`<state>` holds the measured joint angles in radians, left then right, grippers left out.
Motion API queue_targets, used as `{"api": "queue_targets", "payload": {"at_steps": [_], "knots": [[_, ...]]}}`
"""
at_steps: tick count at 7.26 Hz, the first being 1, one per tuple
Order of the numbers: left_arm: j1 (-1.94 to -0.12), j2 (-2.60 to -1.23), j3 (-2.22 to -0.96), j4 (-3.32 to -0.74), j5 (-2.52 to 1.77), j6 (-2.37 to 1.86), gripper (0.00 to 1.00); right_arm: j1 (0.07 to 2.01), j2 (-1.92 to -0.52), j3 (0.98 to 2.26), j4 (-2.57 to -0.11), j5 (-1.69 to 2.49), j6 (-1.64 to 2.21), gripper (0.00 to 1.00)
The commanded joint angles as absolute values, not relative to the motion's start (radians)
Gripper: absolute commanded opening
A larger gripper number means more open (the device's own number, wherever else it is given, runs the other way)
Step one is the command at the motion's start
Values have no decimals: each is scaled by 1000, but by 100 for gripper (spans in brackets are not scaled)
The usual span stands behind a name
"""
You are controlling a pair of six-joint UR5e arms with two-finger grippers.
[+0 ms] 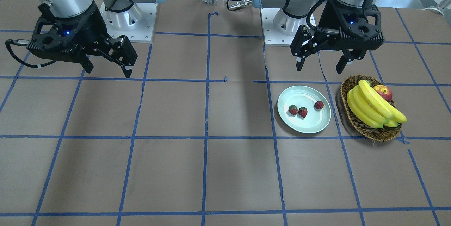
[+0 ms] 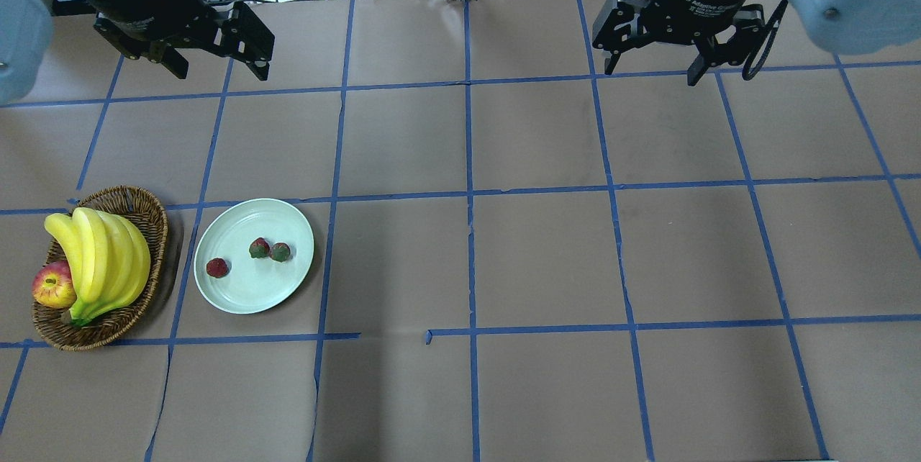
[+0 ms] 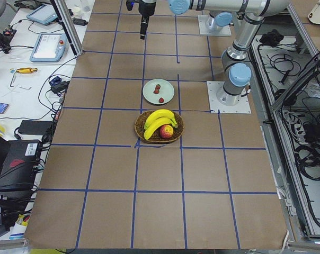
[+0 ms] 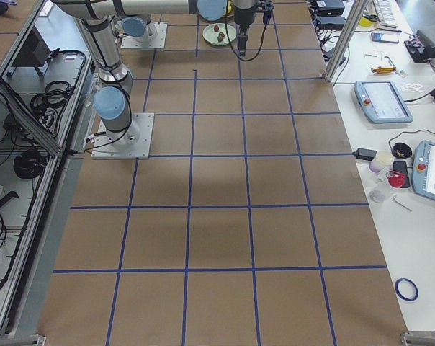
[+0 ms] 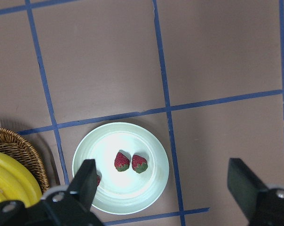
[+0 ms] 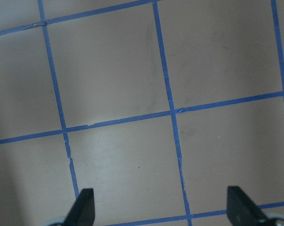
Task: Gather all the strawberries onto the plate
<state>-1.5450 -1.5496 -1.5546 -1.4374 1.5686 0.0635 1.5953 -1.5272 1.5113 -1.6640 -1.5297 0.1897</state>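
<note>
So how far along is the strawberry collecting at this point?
Done: all three strawberries lie on the plate. In hand: nothing; the left gripper and right gripper hang open and empty. Remaining: nothing visible; the basket holds only bananas and an apple.

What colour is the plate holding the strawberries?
The plate is pale mint green, clearest in the left wrist view.
</note>
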Motion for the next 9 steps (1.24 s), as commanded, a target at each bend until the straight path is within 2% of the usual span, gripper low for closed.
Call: {"api": "queue_targets", "payload": {"at_steps": [1, 9], "knots": [[-1545, -1554, -1559, -1431, 1568, 5, 100, 1595, -1528, 1506, -1729, -1562, 172, 100], [-1545, -1566, -1568, -1483, 1565, 2, 100, 1605, -1529, 1513, -1727, -1552, 138, 100]]}}
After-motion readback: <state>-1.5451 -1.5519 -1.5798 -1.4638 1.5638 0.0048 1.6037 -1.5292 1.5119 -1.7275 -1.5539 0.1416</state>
